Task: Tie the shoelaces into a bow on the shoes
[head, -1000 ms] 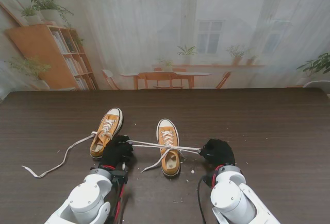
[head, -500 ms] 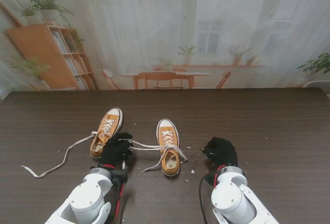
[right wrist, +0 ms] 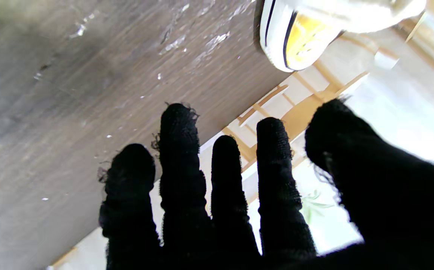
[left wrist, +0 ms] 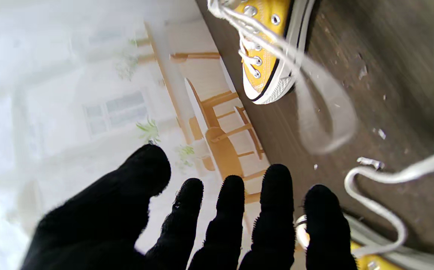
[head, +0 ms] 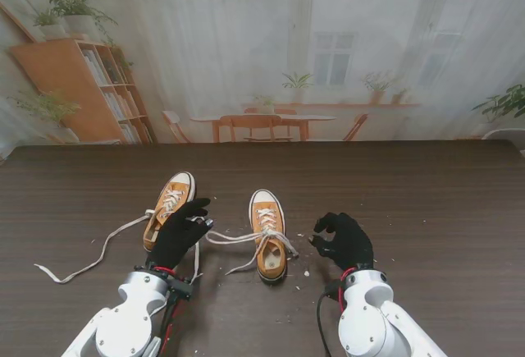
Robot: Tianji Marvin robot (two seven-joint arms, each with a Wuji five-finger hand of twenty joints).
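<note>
Nothing to read here, no words, brand marks, numbers or signs anywhere except a small round mark inside one shoe. The yellow shoe [head: 268, 246] just beside the left hand [head: 180, 232] shows plain canvas, bare eyelets and white laces, with no logo visible. The second shoe [head: 169, 210], just beyond that hand's fingers, has that small round mark on its insole. The black glove on the right hand [head: 344, 241] carries no label, and the table [head: 426, 201] has only wood grain.

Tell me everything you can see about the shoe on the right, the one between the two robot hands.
The right shoe is a mustard-yellow low sneaker, canvas by the look, with white toe cap, sole and laces. It stands upright on the dark table, toe pointing away from me. Its laces are criss-crossed and slack, no bow; the ends trail onto the table. Neither robot hand touches it.
</note>
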